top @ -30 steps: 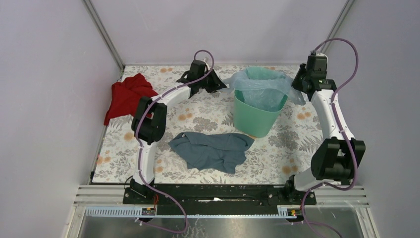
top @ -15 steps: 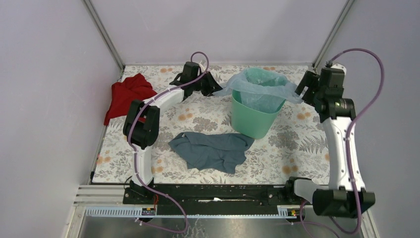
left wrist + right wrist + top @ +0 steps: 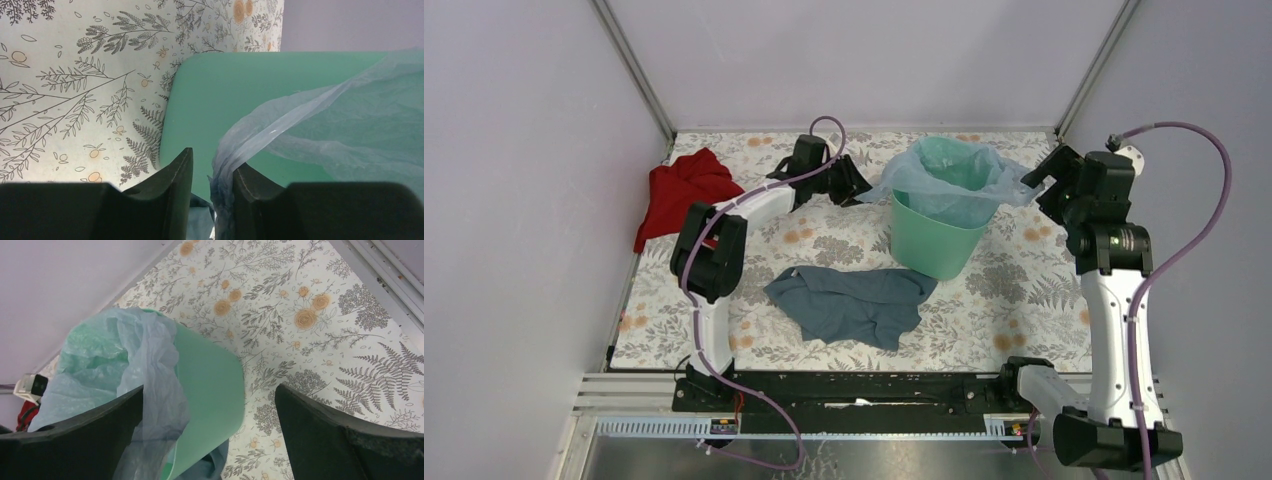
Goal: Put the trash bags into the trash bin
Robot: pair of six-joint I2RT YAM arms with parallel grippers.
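Left pincer (image 3: 212, 161) stands narrow, with a twisted strand of the trash bag (image 3: 350, 120) threaded between its jaws; whether they truly pinch it I cannot tell. Right pincer (image 3: 210, 390) gapes wide and holds nothing, just beside the trash bin (image 3: 215, 365). The bag sits inside the bin, its mouth draped over the rim. If the left arm pulls away with film snagged, it could drag the bag out or tip the bin over on the surface (image 3: 1024, 290).

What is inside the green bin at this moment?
A pale-blue plastic bag lines the green bin, its edges spilling over the rim. The film hides the bin's floor and anything under it.
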